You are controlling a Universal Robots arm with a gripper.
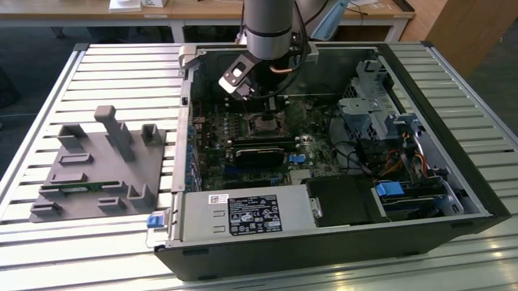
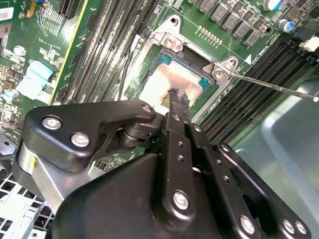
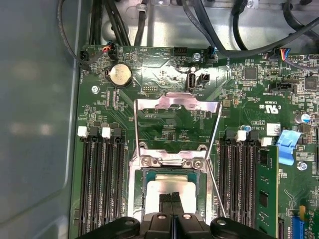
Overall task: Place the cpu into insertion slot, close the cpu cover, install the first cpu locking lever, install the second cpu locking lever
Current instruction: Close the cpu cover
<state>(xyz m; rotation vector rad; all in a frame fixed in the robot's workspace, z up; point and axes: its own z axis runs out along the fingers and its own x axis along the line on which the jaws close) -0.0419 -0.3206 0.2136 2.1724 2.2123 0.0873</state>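
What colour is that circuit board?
The circuit board is green, clearest in the first wrist view.

Silvery slatted table (image 1: 121, 79); wooden desk (image 1: 202, 12) behind; wooden cabinet (image 1: 469, 30) at exterior view's right; dark floor (image 1: 33, 48).

Lab/workshop | slatted alu bench (image 1: 121, 73) | open PC case (image 1: 324, 257) | desks (image 1: 202, 11) behind
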